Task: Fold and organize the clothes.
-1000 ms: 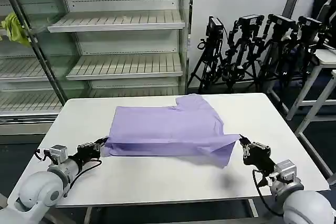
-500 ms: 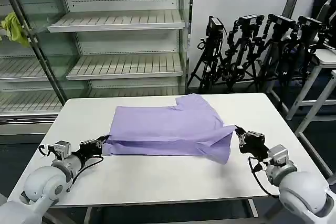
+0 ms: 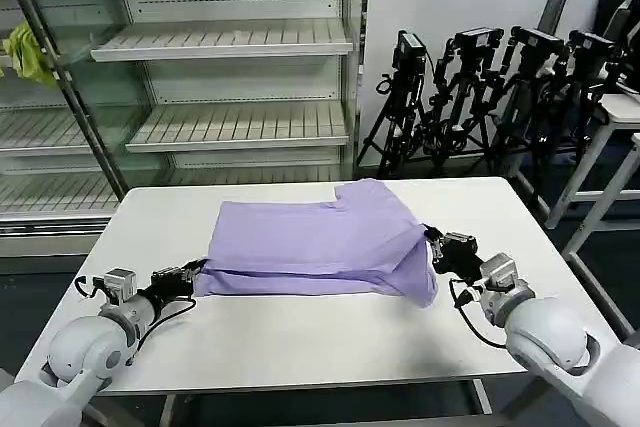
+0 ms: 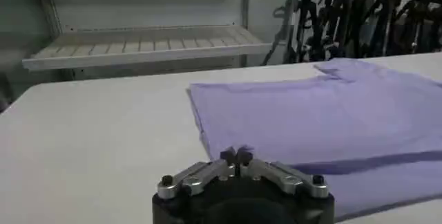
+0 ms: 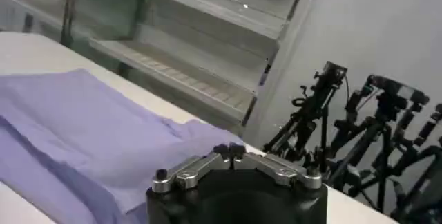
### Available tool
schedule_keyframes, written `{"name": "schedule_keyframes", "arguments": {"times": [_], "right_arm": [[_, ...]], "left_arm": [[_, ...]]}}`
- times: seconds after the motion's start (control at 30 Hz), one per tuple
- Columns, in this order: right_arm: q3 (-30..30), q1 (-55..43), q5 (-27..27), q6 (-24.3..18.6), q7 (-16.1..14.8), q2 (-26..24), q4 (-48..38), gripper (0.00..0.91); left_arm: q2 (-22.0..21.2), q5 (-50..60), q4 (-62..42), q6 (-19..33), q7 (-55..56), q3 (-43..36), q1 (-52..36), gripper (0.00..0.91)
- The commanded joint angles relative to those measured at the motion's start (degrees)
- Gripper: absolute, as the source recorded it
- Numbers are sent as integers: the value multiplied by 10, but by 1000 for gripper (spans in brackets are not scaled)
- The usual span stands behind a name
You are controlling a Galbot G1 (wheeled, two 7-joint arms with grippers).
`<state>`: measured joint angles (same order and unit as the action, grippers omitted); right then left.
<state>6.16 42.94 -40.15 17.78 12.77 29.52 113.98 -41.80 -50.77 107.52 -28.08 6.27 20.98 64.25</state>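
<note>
Lavender T-shirt stretched between the left gripper (image 3: 197,272) and right gripper (image 3: 432,243), its folded bulk just ahead of both, shelving (image 3: 220,87) beyond, tripods (image 3: 480,97) crowded past the right gripper.

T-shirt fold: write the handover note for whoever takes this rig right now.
Left end effector: shut on the T-shirt's near left corner, a little above the table surface.
Right end effector: shut on the near right corner, holding it lifted and drawn in over the shirt's right side.
T-shirt: lavender, plain side up, spread across the middle of the white table, near edge already doubled into a band, one sleeve sticking out on the far side.
Done: the first lengthwise fold looks started.
Left: probably lay the right corner down, finish the folds, tidy the bundle.
</note>
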Motion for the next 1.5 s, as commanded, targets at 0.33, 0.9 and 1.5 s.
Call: {"name": "schedule_keyframes", "arguments": {"times": [0.33,0.9,1.5], "right_arm": [[84,-120,5,-2,-8,16,-64,0],[189,-236,24,-20,-23,56,-124,0],[198,-222,68,-14,-7,73,-174,907]], "left_arm": [[-3,3,-6,1,-1,-8,-6,60],[-6,8,-7,2,-1,-7,-3,50],[-14,23,-33,5,-1,-16,-21,907]]}}
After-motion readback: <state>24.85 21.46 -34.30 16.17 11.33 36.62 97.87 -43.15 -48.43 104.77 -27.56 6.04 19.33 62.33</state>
